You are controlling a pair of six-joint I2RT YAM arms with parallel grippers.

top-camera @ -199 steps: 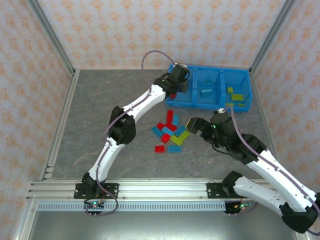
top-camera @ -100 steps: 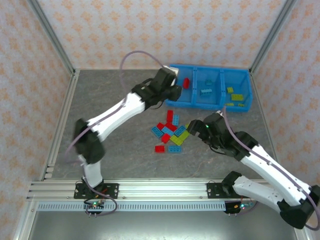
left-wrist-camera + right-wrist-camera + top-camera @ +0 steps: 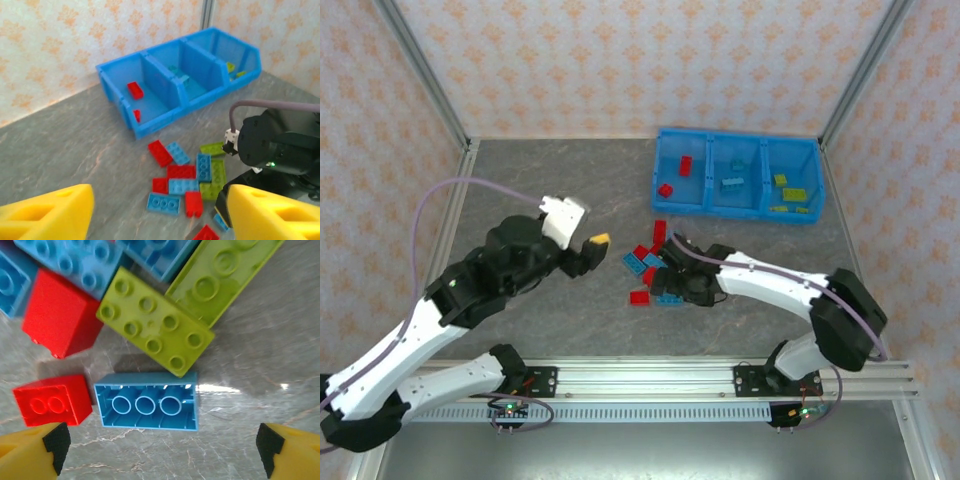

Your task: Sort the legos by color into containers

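Bench (image 3: 550,190): grey, marbled, matt slab; most of the sorting still lies on it.
Containers (image 3: 735,214): one bright blue moulded plastic bin at 1 o'clock from the heap. Two dividers make three open compartments, with reds in the 9 o'clock one, blues in the middle and greens at 3 o'clock, a few in each.
Progress: I judge it under half done, with roughly a dozen bricks unsorted.
Left claw (image 3: 160,220): yellow fingers spread wide and empty, at 9 o'clock of the heap, apart from it.
Right claw (image 3: 162,450): spread, low over the heap, black pads (image 3: 56,440) either side of one brick, not touching it.
Legos (image 3: 660,262): heaped near bench centre; glossy hard plastic, flat, rectangular, studded, colours mixed, some overlapping.
Upturned blue brick (image 3: 146,406): hollow underside with three round tubes; lime brick (image 3: 155,327) at its 12 o'clock.
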